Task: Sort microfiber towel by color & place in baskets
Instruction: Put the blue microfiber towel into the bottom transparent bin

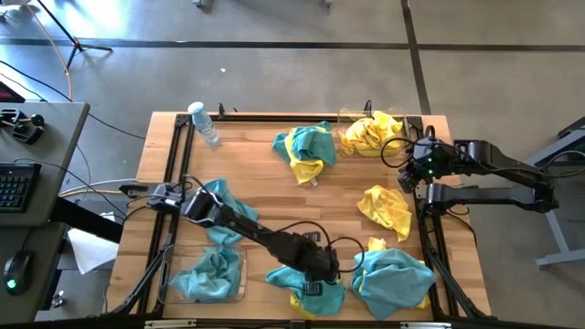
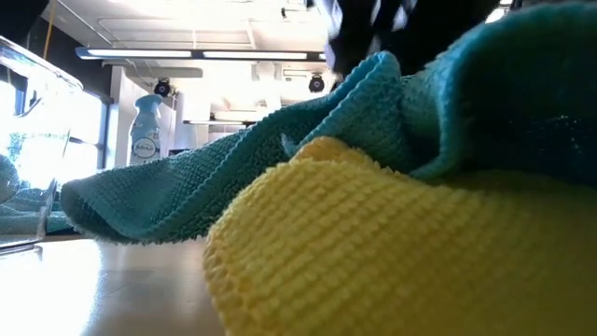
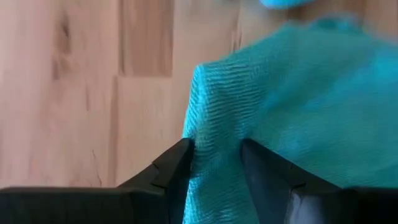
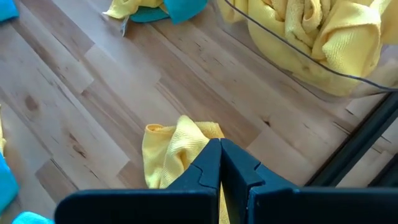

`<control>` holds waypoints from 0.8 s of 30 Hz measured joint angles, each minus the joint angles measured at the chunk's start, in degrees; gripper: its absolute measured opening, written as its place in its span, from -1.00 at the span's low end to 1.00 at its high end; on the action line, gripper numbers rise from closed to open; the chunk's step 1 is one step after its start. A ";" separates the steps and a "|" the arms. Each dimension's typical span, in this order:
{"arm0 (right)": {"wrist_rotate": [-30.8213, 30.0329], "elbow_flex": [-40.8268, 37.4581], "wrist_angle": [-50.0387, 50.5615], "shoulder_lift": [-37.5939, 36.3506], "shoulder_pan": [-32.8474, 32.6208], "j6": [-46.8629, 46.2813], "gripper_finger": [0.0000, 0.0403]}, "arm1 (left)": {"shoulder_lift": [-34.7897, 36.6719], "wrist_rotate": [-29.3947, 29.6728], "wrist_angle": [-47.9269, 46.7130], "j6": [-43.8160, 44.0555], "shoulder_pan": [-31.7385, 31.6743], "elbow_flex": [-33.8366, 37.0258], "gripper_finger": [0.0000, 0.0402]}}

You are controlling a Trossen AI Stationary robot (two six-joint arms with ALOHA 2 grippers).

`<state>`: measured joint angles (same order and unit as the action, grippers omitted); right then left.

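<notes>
My left gripper [image 1: 312, 281] is down at the near edge, open over a teal towel [image 3: 298, 93] that lies on top of a yellow towel [image 2: 373, 252]. A raised fold of the teal cloth stands between its fingers. My right gripper [image 4: 221, 149] hangs shut at the right side of the table, above a loose yellow towel [image 4: 171, 152], and touches nothing. One clear basket [image 1: 239, 260] at the near left holds teal towels. Another basket [image 4: 292, 59] at the far right holds yellow towels. Further towels lie on the table: a teal-and-yellow heap [image 1: 306, 151], a teal one [image 1: 395, 279] and a teal one [image 1: 219, 196] under the left arm. My left gripper comes down on the teal towel from above, slanting. Its open fingers [image 3: 177, 165] straddle a raised fold [image 3: 214, 118] of the cloth, which fills the gap and meets both inner sides. The fingers have not closed on it. The towel lies on the yellow one and the table.
A spray bottle [image 1: 203, 122] stands at the far left corner. A black frame [image 1: 174, 164] runs along the table's edges. Bare wood [image 1: 274, 196] shows in the middle of the table. A desk with a keyboard [image 1: 14, 183] stands beyond the left edge.
</notes>
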<state>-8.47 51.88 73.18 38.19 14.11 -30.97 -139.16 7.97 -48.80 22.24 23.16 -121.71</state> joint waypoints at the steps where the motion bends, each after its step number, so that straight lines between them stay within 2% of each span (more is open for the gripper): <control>1: 0.01 0.00 -0.17 -0.01 0.00 0.19 -1.00 | -0.50 -0.01 -0.49 -0.34 0.00 0.03 -0.35; 5: 0.00 0.00 -0.41 -0.01 0.00 1.35 -1.00 | -0.84 0.05 -0.92 1.01 0.17 0.04 -0.43; 11: 0.00 0.00 -0.45 -0.01 0.01 1.58 -1.00 | 1.16 3.54 -5.57 0.60 1.19 -4.37 -0.94; 16: -0.10 0.00 -0.98 0.05 0.00 2.78 -1.00 | 1.53 5.32 -12.42 1.14 2.33 -13.26 -0.99; 19: -0.13 0.00 -1.37 0.05 0.01 2.69 -1.00 | 5.49 6.90 -10.06 3.50 3.40 -10.86 -0.99; 24: -0.12 -0.31 -2.40 -0.01 -0.04 2.57 -1.00 | 12.17 10.54 -13.54 9.53 5.65 -10.78 -1.00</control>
<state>-8.59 51.56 70.78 38.18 14.06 -28.40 -126.99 18.52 -62.34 31.77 28.81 -132.49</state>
